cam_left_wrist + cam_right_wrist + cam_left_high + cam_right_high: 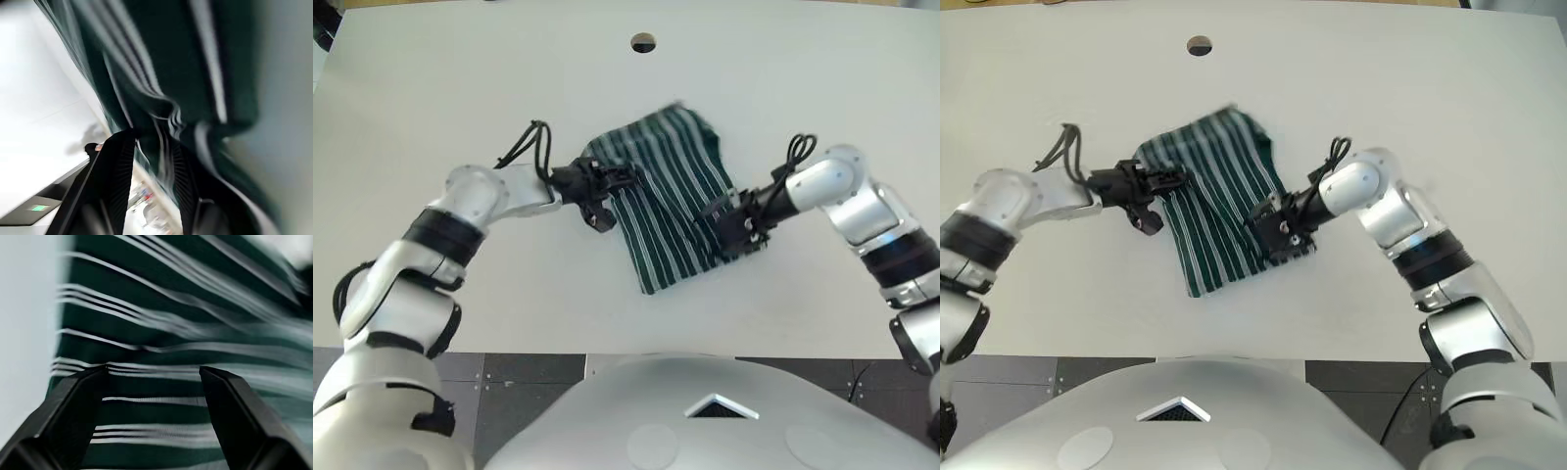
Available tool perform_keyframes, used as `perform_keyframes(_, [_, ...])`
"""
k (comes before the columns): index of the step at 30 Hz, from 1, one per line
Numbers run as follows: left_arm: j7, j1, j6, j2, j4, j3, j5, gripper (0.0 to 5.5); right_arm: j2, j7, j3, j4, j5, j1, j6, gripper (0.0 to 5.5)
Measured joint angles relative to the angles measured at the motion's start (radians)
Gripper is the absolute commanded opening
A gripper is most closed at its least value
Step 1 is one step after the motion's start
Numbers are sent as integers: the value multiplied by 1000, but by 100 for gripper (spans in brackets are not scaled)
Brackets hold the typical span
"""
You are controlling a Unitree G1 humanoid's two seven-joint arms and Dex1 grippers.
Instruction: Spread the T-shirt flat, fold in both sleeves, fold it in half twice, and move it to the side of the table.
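A dark green T-shirt (668,191) with white stripes lies folded into a compact slanted rectangle at the middle of the white table (440,88). My left gripper (606,196) is at the shirt's left edge, shut on a pinch of the fabric; in the left wrist view the cloth (161,73) bunches between the ribbed fingers (115,176). At the shirt's right edge near the front corner, my right gripper (736,227) stands open. Its two dark fingers (78,401) are spread wide just over the striped cloth (161,333).
A round cable hole (643,42) sits in the table at the back centre. Bare tabletop stretches to both sides of the shirt. The table's front edge (607,353) runs close below the shirt, with dark floor beyond it.
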Motion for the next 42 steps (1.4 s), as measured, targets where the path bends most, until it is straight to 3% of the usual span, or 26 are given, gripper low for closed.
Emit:
perform_keyframes(5, [176,-223,96,-142,269,-231,179,137,40,20,52,-84,9,38,90,349])
perform_keyframes(8, [178,-269,92,-131,248,-309,215,137,90,-27,61,-64,0,41,91,349])
perform_keyframes(12, [96,-279,-5,-48,107,-314,138,137,101,-81,16,-41,3,44,105,349])
perform_keyframes(17, [-45,-204,-71,62,-67,-181,-84,137,65,-29,-116,-172,232,91,280,349])
perform_keyframes(24, [-191,-40,-16,154,-334,198,-610,137,8,-26,-329,-301,500,151,462,349])
perform_keyframes(25, [-208,7,-17,198,-359,251,-674,158,-22,-26,-365,-299,506,170,465,352])
perform_keyframes(27, [-240,140,-48,329,-382,318,-739,188,-71,-46,-416,-245,470,202,416,352])
perform_keyframes(29, [-293,360,-122,470,-380,335,-810,231,-109,-60,-452,-158,402,265,285,397])
perform_keyframes(33, [-445,682,-162,648,-430,335,-1045,298,-166,-23,-509,-110,383,418,79,475])
perform_keyframes(37, [-527,794,-140,625,-505,335,-1134,361,-186,-22,-492,-56,259,488,-134,536])
perform_keyframes(42, [-433,749,-163,442,-460,363,-951,361,-172,-210,-432,72,23,416,-497,536])
